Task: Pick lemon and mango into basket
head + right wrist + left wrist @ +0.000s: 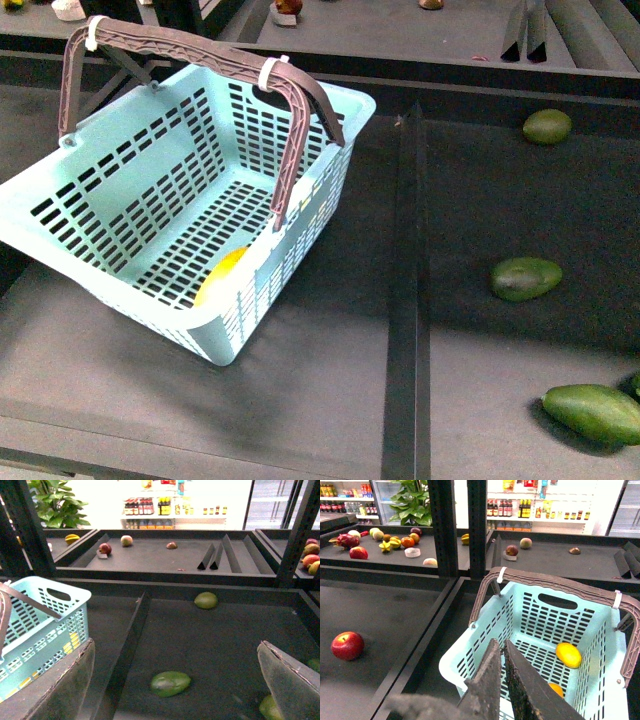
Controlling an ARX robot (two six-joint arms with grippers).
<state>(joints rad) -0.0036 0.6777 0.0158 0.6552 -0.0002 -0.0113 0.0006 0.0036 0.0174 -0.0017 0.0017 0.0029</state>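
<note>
The teal basket (pixel 120 190) stands tilted at the left of the dark shelf, brown handles up. In the left wrist view the bright-yellow lemon (pixel 568 655) lies on the basket's (pixel 555 615) slotted floor. An orange-yellow fruit, the mango (pixel 555 689), lies beside it, partly hidden behind a finger. The front view shows one yellow fruit (pixel 220 275) through the basket wall; I cannot tell which. My left gripper (pixel 499 642) hangs shut and empty above the basket's near rim. My right gripper (pixel 176 644) is open over the right bay, holding nothing. Neither arm shows in the front view.
Four green avocados (pixel 526 278) (pixel 547 126) (pixel 595 412) lie in the right bay, past a raised black divider (pixel 406 300). A red apple (pixel 347 645) sits in the bay left of the basket. The back shelves hold more fruit (pixel 395 542) and black wedge dividers (pixel 215 555).
</note>
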